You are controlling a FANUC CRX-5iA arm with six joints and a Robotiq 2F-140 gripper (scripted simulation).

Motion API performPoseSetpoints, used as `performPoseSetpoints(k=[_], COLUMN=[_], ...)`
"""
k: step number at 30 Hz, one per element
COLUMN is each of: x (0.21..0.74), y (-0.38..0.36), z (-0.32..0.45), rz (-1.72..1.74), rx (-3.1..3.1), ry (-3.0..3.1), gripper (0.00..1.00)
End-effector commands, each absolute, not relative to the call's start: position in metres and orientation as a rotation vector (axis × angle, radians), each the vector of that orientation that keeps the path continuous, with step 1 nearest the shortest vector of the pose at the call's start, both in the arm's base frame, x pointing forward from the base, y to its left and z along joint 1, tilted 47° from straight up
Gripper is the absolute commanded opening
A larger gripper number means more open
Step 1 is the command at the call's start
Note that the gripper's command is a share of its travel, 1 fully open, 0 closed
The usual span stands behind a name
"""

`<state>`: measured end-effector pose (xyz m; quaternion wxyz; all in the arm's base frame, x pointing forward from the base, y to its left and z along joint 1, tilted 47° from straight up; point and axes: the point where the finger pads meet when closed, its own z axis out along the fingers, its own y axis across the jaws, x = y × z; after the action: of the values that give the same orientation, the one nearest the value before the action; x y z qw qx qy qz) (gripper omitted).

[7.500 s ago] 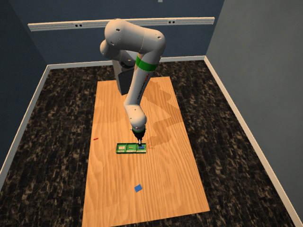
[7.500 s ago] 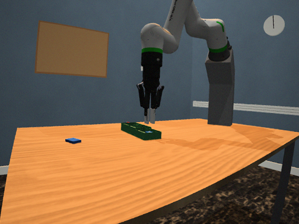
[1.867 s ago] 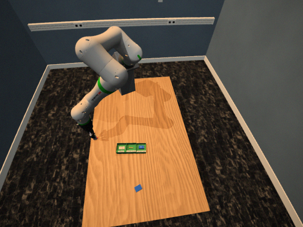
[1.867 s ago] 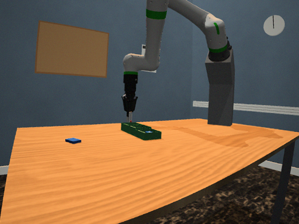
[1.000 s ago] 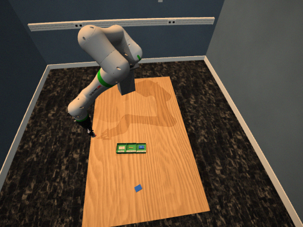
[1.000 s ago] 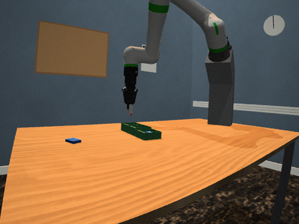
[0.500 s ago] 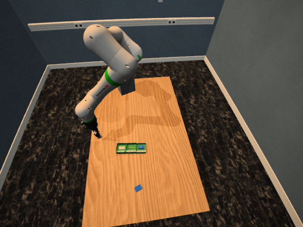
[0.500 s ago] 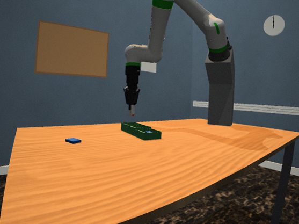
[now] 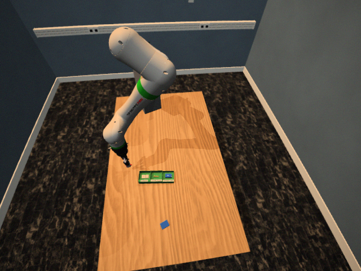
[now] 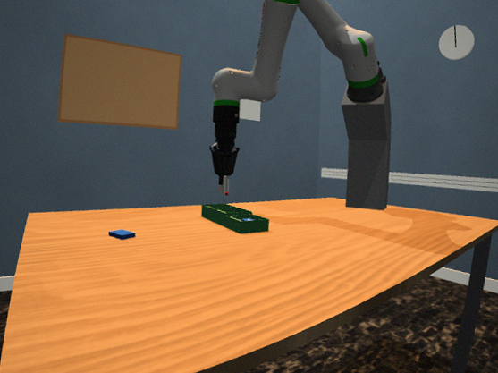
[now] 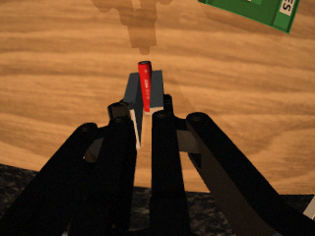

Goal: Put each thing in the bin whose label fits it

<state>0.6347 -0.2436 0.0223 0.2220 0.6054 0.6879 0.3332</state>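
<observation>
My gripper [image 9: 127, 164] [image 10: 224, 185] [image 11: 148, 87] is shut on a small red cylinder, like a battery [image 10: 226, 194] [image 11: 145, 74], above the table left of the bins. Three joined green bins [image 9: 139, 177] [image 10: 253, 228] [image 11: 268, 16] stand flat on the table. The left bin holds a cream piece [image 9: 144, 176], the middle one a thin yellowish piece [image 9: 156, 176], the right one a blue piece [image 9: 168, 175] [image 10: 248, 220]. Their labels are too small to read; one label ends in "ES" in the wrist view. A flat blue square [image 9: 164, 224] [image 10: 122, 233] lies on the table apart from the bins.
The wooden table [image 9: 192, 198] [image 10: 182, 288] has its left edge close to the gripper. The arm's grey pedestal [image 9: 153, 108] [image 10: 367, 169] stands at the far end. The bins' outer walls are low.
</observation>
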Motion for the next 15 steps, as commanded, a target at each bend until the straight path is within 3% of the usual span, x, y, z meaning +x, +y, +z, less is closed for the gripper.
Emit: performPoseSetpoints(k=[1, 15], x=[0.64, 0.656], y=[-0.223, -0.161], z=[0.034, 0.068], rz=[0.918, 0.918], rx=[1.674, 1.674], ry=[1.899, 1.899], gripper=[0.12, 0.12])
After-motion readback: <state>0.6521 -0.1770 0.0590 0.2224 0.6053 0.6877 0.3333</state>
